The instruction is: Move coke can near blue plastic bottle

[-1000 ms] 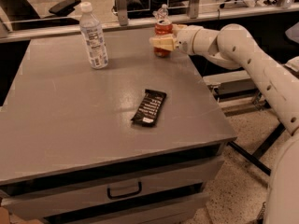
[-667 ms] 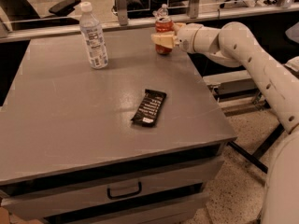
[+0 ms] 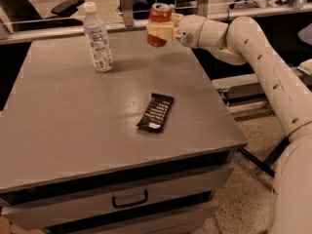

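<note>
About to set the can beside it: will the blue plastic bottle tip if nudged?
Probably easily: the blue plastic bottle stands upright, tall on a narrow base. Its fill is unclear, so it may be light and slide on the table. The gripper, shut on the coke can above the table's far edge, should probably close in slowly.

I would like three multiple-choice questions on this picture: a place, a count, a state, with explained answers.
1. Where does the black snack bar lie? A. On the table, nearer the front than the blue plastic bottle. B. Behind the bottle. C. Inside a drawer.
2. How many things rest on the table unheld? A. One. B. Two. C. Four.
3. How is the coke can? A. Toppled. B. Crushed. C. Upright, the gripper shut on it.
1 A: it lies right of centre. 2 B: bottle and bar only. 3 C: the gripper clasps its middle by the table's far right edge.
</note>
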Robot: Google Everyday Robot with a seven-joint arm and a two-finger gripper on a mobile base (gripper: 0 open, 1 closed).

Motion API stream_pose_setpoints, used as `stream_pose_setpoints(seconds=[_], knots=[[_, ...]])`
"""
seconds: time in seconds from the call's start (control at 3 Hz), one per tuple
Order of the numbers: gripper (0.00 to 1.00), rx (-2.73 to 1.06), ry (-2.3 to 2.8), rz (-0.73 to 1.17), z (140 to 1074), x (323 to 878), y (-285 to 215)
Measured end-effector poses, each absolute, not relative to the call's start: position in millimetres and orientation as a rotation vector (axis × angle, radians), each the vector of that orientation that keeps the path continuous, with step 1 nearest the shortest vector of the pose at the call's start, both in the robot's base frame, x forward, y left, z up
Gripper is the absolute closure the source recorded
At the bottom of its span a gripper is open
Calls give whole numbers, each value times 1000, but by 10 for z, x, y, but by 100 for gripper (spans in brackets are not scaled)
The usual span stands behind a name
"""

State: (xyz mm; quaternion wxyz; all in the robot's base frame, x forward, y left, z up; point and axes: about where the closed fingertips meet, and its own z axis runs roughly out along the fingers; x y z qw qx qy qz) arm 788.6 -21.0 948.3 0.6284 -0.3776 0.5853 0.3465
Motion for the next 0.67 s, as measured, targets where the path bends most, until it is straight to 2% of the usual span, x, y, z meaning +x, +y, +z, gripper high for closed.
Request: stream_pose_setpoints(seconds=[0.67], knots=[[100,-1045,1264,1041,9540,7225,374]])
